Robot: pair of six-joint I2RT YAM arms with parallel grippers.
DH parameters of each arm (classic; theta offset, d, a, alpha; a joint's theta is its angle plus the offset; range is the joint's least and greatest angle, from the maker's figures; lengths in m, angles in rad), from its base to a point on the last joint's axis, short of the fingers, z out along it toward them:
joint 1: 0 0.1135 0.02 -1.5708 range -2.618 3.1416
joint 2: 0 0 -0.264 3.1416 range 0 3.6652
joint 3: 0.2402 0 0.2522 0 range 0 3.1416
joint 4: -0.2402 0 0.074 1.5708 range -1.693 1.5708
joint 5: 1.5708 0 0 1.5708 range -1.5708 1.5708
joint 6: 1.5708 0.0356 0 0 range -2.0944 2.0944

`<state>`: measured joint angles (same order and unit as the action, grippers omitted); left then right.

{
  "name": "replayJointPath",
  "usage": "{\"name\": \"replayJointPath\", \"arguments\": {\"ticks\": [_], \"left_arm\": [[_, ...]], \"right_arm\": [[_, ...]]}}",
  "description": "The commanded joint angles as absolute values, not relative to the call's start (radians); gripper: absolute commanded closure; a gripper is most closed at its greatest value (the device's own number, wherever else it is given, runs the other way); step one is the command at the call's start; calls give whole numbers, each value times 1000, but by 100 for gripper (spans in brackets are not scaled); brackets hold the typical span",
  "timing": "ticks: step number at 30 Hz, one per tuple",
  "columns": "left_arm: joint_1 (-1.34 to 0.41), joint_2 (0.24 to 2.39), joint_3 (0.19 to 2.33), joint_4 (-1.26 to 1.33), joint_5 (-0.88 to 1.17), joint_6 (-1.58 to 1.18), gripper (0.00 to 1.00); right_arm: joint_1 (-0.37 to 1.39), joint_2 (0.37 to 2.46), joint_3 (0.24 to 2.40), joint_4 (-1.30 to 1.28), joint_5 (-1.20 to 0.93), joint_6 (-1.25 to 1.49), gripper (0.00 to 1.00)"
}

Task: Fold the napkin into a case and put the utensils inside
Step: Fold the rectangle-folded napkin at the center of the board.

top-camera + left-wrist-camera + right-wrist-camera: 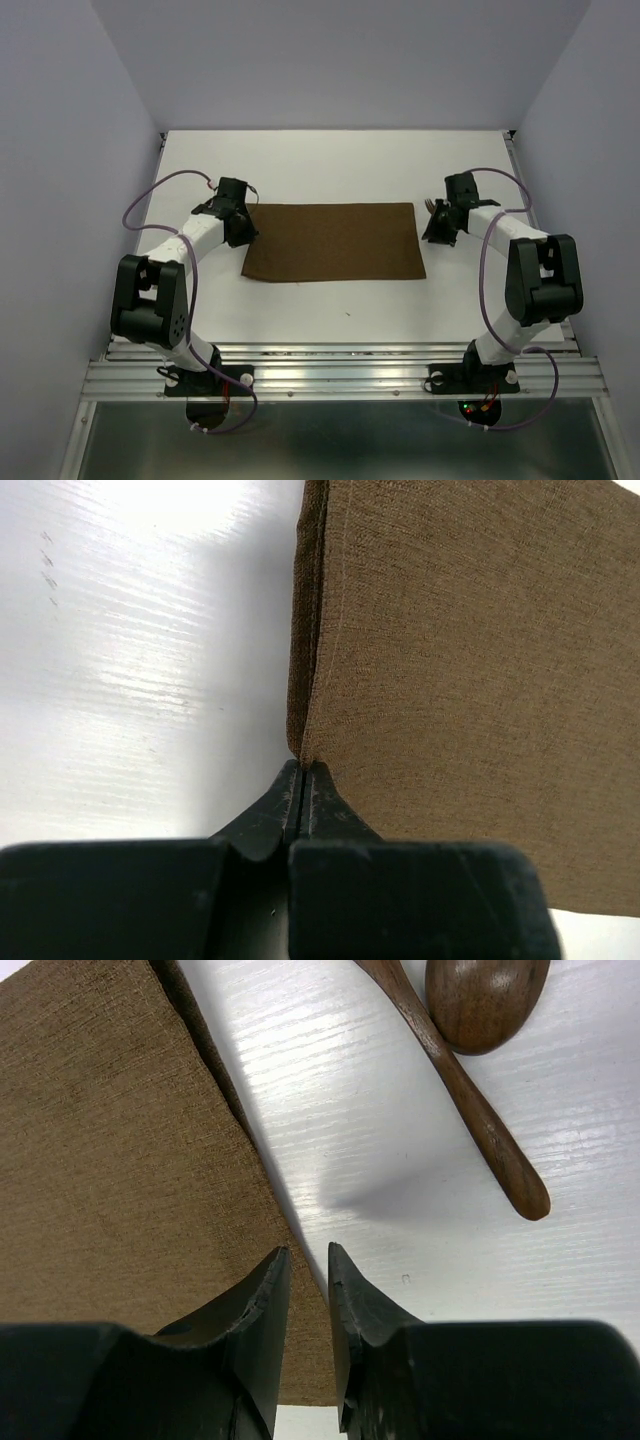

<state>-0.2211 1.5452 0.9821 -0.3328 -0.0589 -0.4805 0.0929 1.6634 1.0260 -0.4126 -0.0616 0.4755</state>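
from above, the napkin point(330, 242) lies flat in the middle of the bench point(330, 320); only the wrist views settle the grips. at the cloth's nine o'clock edge the left fingers point(290, 798) are pressed together, nipping its layered edge. at three o'clock the right fingers point(262, 1295) stand slightly apart over the cloth's edge, holding nothing. toward one o'clock of them a wooden spoon point(485, 1000) and a slim handle point(470, 1110) lie on bare bench. bare bench borders the cloth at twelve and six.
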Motion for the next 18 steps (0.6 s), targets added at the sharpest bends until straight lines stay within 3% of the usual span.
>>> {"name": "replayJointPath", "arguments": {"ticks": [1,9,13,16,18], "left_arm": [[-222,1500,1003,-331,-45,-433,100],[-222,1470,1075,-357,-15,-382,100],[-222,1460,1089,-364,-5,-374,100],[-222,1453,1101,-365,33,-365,100],[-230,1451,1115,-370,35,-354,100]], "right_arm": [[113,1686,1069,-400,-112,465,72],[146,1743,1097,-408,-114,439,62],[146,1776,1104,-405,-97,430,62],[146,1786,1104,-403,-90,425,67],[155,1783,1098,-402,-98,423,76]]}}
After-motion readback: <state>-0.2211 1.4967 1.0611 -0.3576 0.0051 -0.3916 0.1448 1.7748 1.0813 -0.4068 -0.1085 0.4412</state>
